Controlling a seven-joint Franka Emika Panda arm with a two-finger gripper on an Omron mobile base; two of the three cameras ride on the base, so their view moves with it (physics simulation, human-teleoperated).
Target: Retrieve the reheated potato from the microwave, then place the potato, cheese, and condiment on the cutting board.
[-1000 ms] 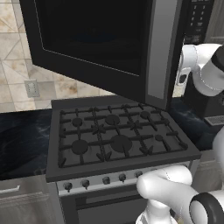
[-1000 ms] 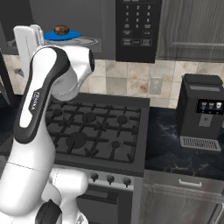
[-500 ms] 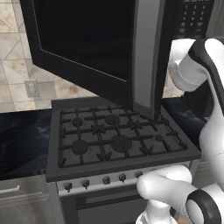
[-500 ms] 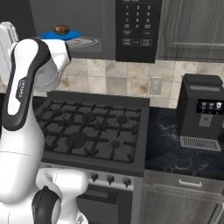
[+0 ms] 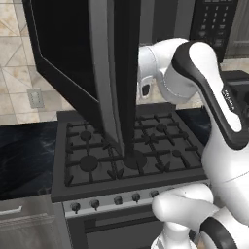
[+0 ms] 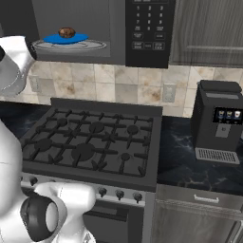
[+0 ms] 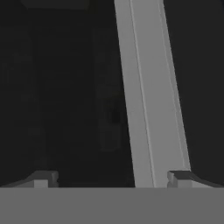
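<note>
The microwave [image 6: 147,28] hangs open above the stove. Inside, the dark-brown potato [image 6: 67,32] sits on a blue plate [image 6: 79,37] on the glass turntable. The microwave door [image 5: 63,53] is swung far out, and I see its grey edge [image 5: 104,73] almost end-on. My arm [image 5: 194,73] reaches behind that edge. In the hand view my gripper [image 7: 111,178] is open, close to the dark door, with the grey door edge [image 7: 148,96] just above the right fingertip [image 7: 179,176]. Nothing is between the fingers. The cheese, condiment and cutting board are out of view.
A black gas stove [image 6: 95,137] with iron grates lies below the microwave. A black coffee machine [image 6: 220,121] stands on the dark counter to the right. The open door overhangs the stove's left half. A tiled wall [image 6: 118,88] closes the back.
The microwave door has swung much wider, from angled to nearly edge-on. My arm has followed it to the left, leaving the potato unobstructed in the right base view.
</note>
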